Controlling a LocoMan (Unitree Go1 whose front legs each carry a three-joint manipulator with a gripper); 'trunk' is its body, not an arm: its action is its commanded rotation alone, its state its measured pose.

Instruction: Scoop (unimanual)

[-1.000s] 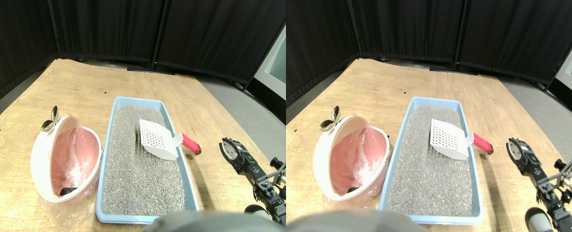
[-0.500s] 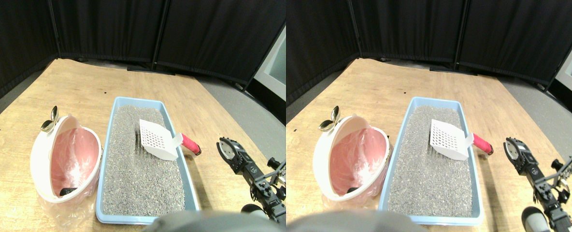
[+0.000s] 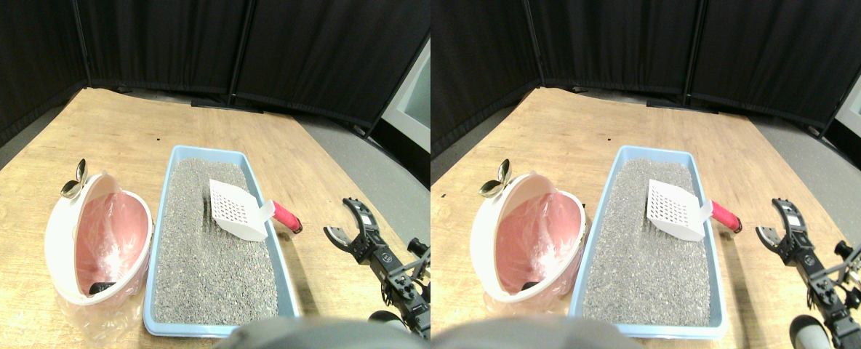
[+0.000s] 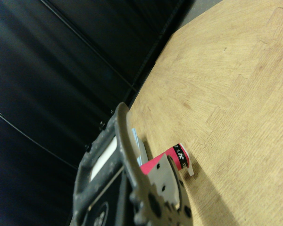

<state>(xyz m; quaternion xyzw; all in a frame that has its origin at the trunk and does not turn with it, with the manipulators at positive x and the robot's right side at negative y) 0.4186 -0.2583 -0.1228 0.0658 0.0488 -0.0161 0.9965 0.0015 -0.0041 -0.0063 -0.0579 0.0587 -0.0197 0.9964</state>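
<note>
Black curtains close off the back of the room, and the wooden tabletop (image 3: 52, 131) in front of me carries everything I need. My right gripper (image 3: 345, 220) hangs at about four o'clock in the stereo view, jaws spread wide apart and holding nothing. The white slotted scoop (image 3: 235, 209) lies on the grey litter in the blue litter tray (image 3: 285, 273), its red handle (image 3: 286, 216) poking over the tray's right rim toward nine o'clock of the gripper, near but not touching. In the wrist view the handle's end (image 4: 172, 155) shows just past the jaw frame. At nine o'clock of the tray stands the white bin with a pink liner (image 3: 99, 243).

I judge this to be the approach before the grasp. Next I must slide the open jaws around the handle, line them across it, then close.
</note>
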